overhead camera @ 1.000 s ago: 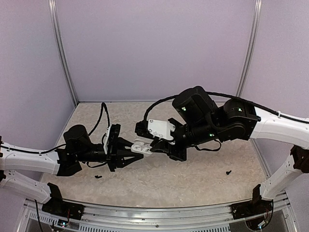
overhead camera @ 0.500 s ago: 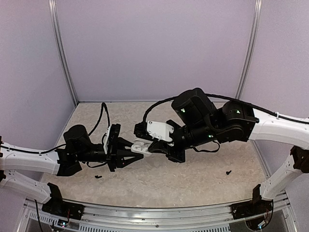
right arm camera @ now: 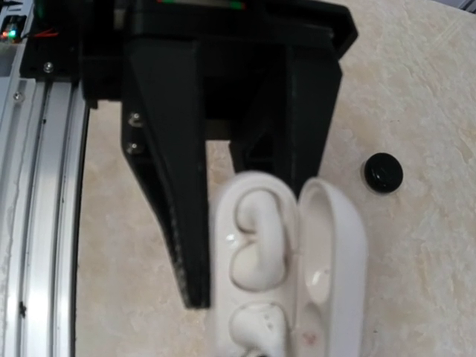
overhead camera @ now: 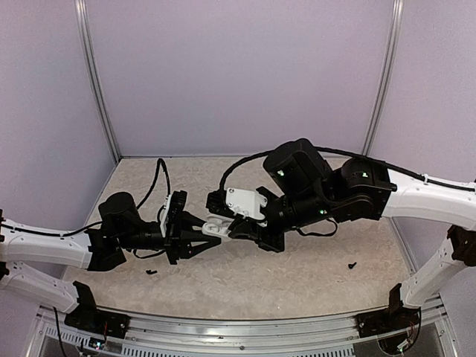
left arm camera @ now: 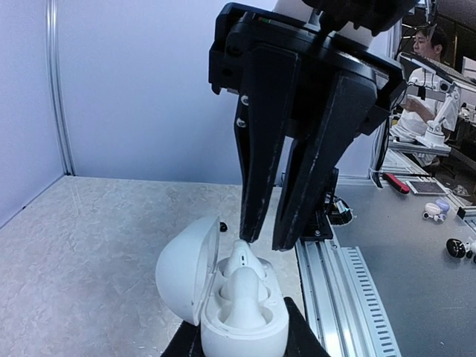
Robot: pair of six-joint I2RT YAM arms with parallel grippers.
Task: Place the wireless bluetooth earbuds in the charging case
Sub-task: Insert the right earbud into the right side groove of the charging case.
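Nearly done: seating the rear bud.
R gripper (left arm camera: 268, 244) jaws a crack apart, gripping nothing I can see, one tip right at the rear earbud (left arm camera: 242, 260); front earbud (left arm camera: 239, 297) sits in its socket. Charging case (left arm camera: 249, 333), lid (left arm camera: 186, 268) up, is clamped in L gripper (overhead camera: 202, 236). Next, I reckon: gentle straight press, then lift clear w/o snagging lid.

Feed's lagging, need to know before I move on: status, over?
Left fingers shut on case, lid open. Right fingers slightly apart, tips at far bud, holding nothing. Both buds sit in case. Black disc on table, clear.
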